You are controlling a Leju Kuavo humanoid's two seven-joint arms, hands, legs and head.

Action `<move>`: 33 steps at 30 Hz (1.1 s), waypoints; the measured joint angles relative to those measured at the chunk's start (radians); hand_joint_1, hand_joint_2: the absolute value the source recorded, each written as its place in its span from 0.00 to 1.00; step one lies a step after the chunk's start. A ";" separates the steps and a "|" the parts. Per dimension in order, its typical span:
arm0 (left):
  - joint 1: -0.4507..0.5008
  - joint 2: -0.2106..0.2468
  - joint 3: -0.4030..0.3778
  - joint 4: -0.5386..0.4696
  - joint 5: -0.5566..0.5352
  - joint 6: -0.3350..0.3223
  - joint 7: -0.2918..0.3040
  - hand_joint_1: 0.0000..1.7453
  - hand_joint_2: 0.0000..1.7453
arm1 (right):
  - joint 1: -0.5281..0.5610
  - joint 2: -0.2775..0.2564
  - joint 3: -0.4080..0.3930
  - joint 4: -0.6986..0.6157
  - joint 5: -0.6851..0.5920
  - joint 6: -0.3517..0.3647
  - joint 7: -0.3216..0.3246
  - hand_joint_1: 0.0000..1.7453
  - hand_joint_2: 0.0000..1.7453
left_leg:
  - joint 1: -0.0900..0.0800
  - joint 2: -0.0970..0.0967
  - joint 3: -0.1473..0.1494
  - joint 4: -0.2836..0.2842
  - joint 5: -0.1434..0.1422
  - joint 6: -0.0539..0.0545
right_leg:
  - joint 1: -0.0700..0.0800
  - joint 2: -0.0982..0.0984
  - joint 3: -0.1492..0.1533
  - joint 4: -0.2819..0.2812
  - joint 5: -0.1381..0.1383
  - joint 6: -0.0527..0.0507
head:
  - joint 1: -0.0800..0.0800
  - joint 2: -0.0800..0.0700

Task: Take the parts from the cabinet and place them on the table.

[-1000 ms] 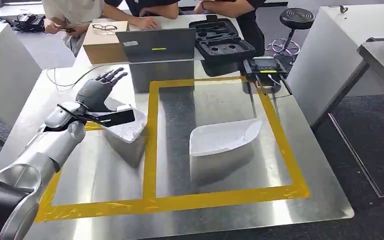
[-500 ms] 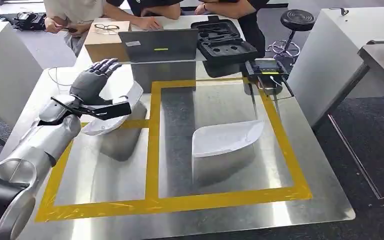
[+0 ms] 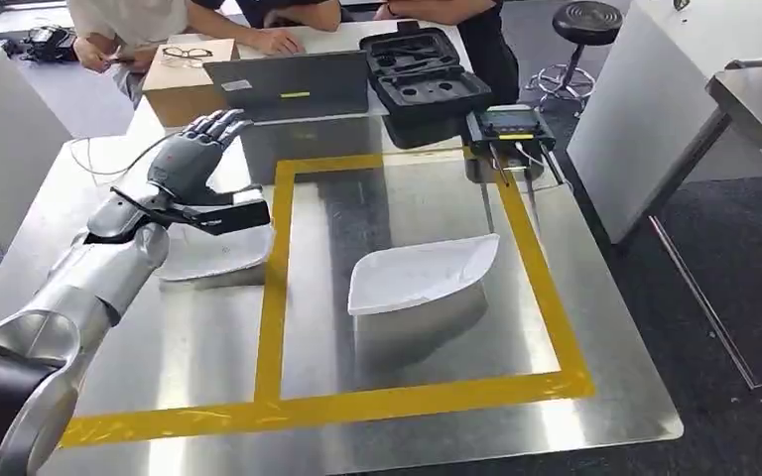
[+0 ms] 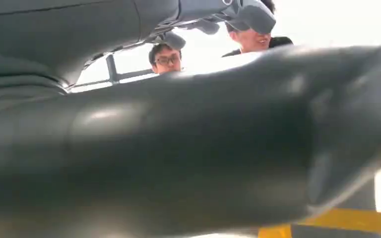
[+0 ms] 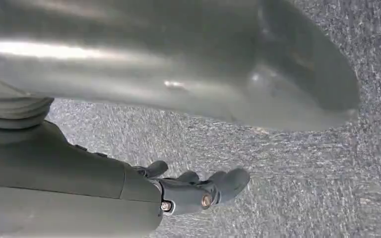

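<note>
Left hand (image 3: 193,164) is seen above the shiny steel table (image 3: 407,436), fingers (image 3: 220,123) spread and extended, nothing held. A white curved moulded shell part (image 3: 208,253) is lying flat on the table just below and beside the left wrist, in the left yellow-taped bay; whether the hand touches it cannot be told. A second white leaf-shaped shell part (image 3: 422,273) is resting inside the larger square of yellow tape (image 3: 273,288), well apart from the first.

Right hand (image 5: 198,191) is seen over grey carpet (image 5: 297,188) in the right wrist view, fingers (image 5: 230,181) extended and slightly bent, nothing gripped.

At the far table edge: a grey laptop (image 3: 288,87), an open black foam-lined case (image 3: 422,81), a brown cardboard box (image 3: 184,79) with spectacles (image 3: 187,53) on top, and a black handheld meter (image 3: 501,124). People (image 3: 139,25) are seated beyond. A black stool (image 3: 585,20) is seen at far right.
</note>
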 joint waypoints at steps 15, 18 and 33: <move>-0.008 -0.002 0.000 0.006 -0.011 0.015 0.009 0.00 0.00 | -0.006 -0.002 0.000 0.000 0.009 0.013 -0.008 0.00 0.00 | -0.008 -0.002 0.064 -0.216 0.156 0.063 | -0.001 -0.004 -0.086 0.241 -0.170 0.051 | 0.008 0.000; -0.008 -0.002 0.000 0.007 -0.011 0.016 0.009 0.00 0.00 | -0.006 -0.002 0.000 0.000 0.009 0.013 -0.007 0.00 0.00 | -0.019 -0.002 0.035 -0.215 0.181 0.069 | 0.008 -0.004 -0.076 0.312 -0.185 0.039 | 0.008 0.000; -0.004 0.040 0.000 0.007 -0.013 0.039 -0.008 0.00 0.00 | -0.016 0.004 0.000 0.000 0.013 0.013 -0.006 0.00 0.00 | -0.013 -0.002 -0.035 0.067 0.041 0.006 | 0.021 -0.014 0.019 -0.005 -0.009 -0.024 | 0.011 0.000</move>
